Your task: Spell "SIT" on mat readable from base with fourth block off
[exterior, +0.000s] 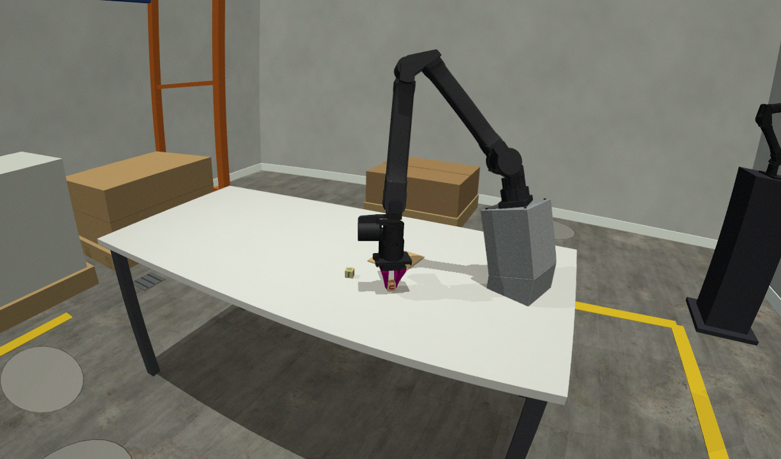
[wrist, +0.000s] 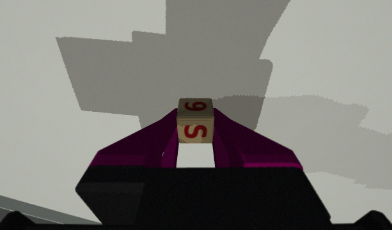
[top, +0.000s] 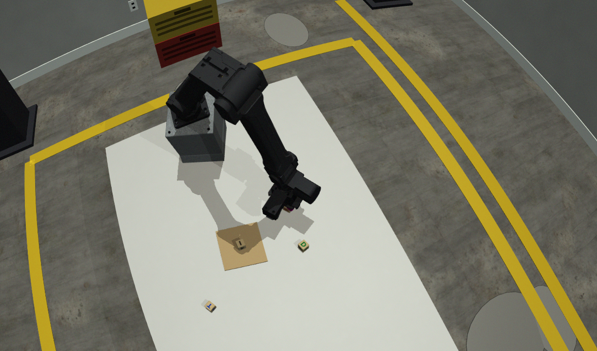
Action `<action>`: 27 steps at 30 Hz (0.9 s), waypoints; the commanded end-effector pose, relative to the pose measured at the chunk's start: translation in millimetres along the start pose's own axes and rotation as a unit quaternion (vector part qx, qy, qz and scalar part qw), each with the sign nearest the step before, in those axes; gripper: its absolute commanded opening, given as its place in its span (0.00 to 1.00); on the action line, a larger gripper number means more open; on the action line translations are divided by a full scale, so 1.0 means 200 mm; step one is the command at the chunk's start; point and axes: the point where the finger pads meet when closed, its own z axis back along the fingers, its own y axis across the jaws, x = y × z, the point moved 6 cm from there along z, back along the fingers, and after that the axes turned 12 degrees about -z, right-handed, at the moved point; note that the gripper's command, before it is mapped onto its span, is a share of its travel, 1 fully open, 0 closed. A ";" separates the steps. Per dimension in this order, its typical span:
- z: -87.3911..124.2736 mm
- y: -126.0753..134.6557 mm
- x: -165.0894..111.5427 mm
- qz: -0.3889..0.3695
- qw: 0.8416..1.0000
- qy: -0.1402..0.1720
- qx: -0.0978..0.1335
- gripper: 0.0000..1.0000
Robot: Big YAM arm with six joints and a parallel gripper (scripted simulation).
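Observation:
My gripper (wrist: 195,114) with magenta fingers is shut on the S block (wrist: 195,121), a wooden cube with a red S on its top face. It sits low at the table top, to the right of the mat; it also shows in the exterior view (exterior: 392,284) and is mostly hidden under the wrist in the top view (top: 287,208). The I block (top: 240,243) lies on the tan mat (top: 243,249). The D block (top: 303,245) lies on the table off the mat, also in the exterior view (exterior: 350,273). The T block (top: 210,306) lies far from the mat toward the near edge.
The grey robot base (top: 195,135) stands at the table's back. The white table (exterior: 335,268) has straight edges. Cardboard boxes (exterior: 421,185) and a black pillar (exterior: 741,251) stand on the floor around it.

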 end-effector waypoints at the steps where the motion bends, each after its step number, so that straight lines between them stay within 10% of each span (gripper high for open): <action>1: -0.04 0.00 0.02 -0.002 1.000 -0.001 -0.001 0.22; 27: 0.53 0.02 -0.02 -0.001 1.000 0.001 0.008 0.22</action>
